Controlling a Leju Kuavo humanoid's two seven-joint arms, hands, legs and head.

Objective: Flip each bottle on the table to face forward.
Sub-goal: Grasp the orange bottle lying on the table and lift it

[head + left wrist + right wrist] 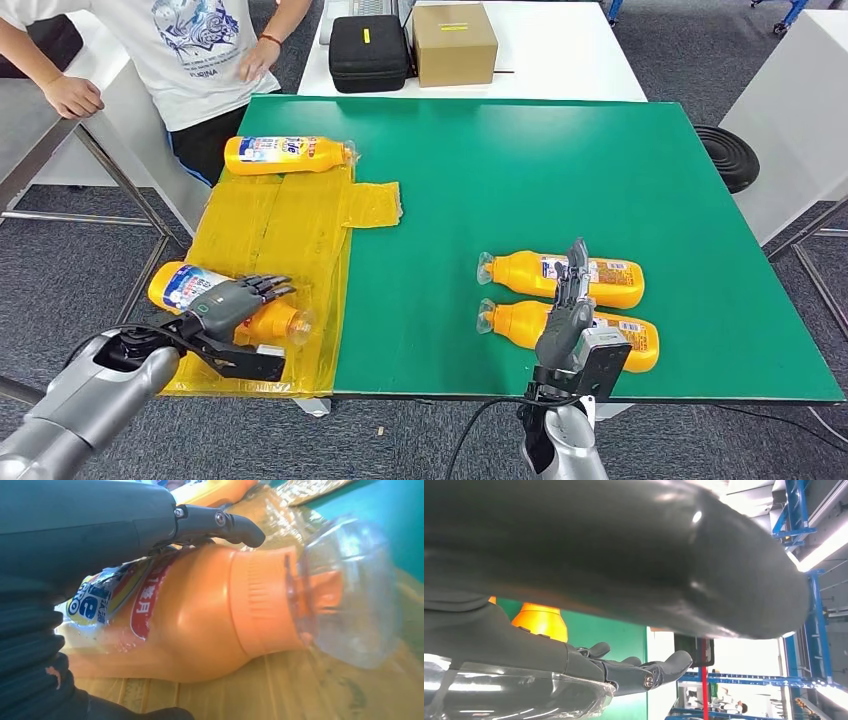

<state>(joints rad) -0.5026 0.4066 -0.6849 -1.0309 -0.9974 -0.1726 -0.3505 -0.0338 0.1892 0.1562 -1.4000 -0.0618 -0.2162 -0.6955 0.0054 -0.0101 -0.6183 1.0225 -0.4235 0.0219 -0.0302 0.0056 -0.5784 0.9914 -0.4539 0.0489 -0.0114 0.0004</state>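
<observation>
An orange bottle point(183, 285) with a clear cap lies on the yellow sheet point(270, 225) at the near left. My left hand point(236, 301) is open over it and does not grip it; in the left wrist view the bottle point(200, 615) lies just under the fingers point(220, 522). Two more orange bottles point(610, 281) point(632, 338) lie side by side on the green mat point(560, 160), caps to the left. My right hand point(566, 312) stands over them with straight fingers point(644, 672) and holds nothing. A fourth bottle point(290, 154) lies at the sheet's far end.
A person point(200, 50) stands at the far left corner of the table. A black case point(368, 52) and a cardboard box point(454, 42) sit on the white table beyond the mat. A black round object point(728, 156) lies off the right edge.
</observation>
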